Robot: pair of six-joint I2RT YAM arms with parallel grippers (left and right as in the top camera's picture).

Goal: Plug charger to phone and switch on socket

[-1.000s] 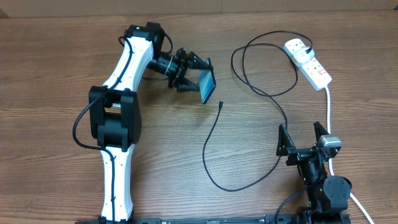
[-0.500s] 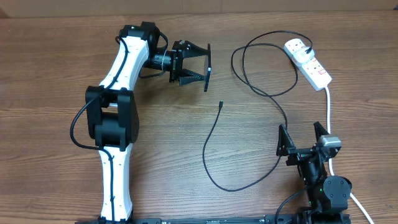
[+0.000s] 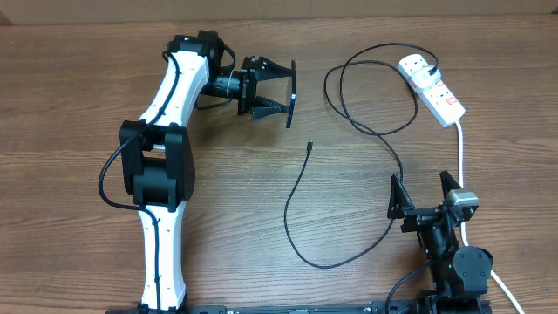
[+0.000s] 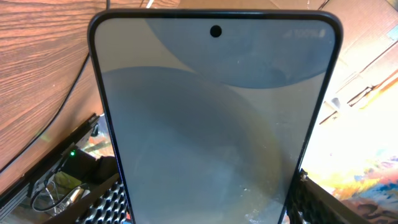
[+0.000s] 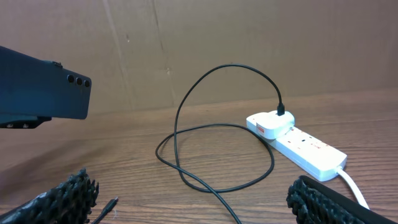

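The left end effector (image 3: 289,92) is clamping the phone (image 4: 214,124) across its width, one finger on each long side. The right end effector (image 3: 421,187) is resting near the front right of the counter (image 3: 78,262) with its fingers spread wide and holding nothing.

The counter, a wood-grain surface, is carrying everything else.

The socket (image 3: 433,87) is lying at the far right, running diagonally, with its thick white lead trailing toward the right arm. A white plug (image 3: 417,65) is sitting in its far end. Whether the red switches are on or off cannot be told.

The phone is being held raised off the counter and turned on edge, so the overhead view is showing only its thin side. Its screen is facing the left wrist camera, and its back, with the lenses, is showing in the right wrist view.

The charger (image 3: 287,214) is running from the white plug, looping beside the socket, then curving across the middle of the counter. Its connector tip (image 3: 309,146) is lying on the counter in front of the phone, apart from it.
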